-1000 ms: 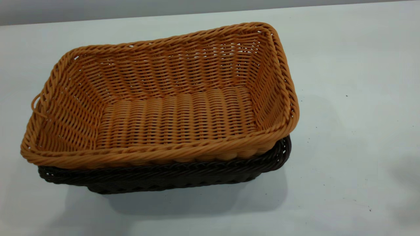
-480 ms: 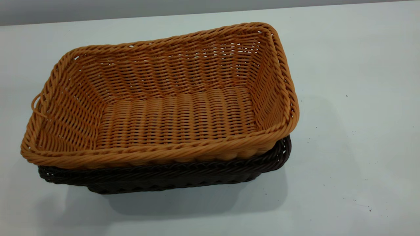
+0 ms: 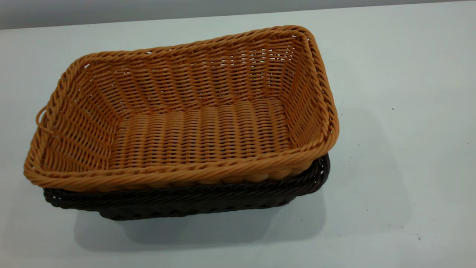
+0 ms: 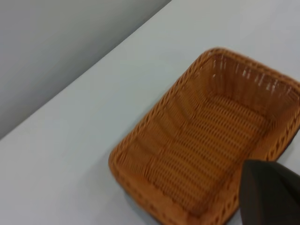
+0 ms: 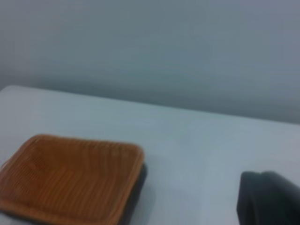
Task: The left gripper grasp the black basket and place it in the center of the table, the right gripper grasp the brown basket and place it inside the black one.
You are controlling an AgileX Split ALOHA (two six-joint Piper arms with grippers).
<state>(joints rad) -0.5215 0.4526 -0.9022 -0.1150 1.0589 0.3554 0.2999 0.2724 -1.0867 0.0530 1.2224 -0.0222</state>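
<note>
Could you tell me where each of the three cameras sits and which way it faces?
Exterior view: steeply above the table, looking down on the brown basket nested in the black basket; no arm shows.
Left wrist view: above and beside the baskets, looking down into the brown one; one dark finger of the left gripper shows.
Right wrist view: low and farther off, facing the wall; part of the right gripper shows.
All share the brown basket.

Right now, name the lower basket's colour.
Very dark brown-black weave on the black basket, clearest in the exterior view.

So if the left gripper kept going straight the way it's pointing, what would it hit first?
Most likely the brown basket: the left wrist view looks down into its open inside. Only one dark finger of the left gripper shows, so depth is uncertain.
</note>
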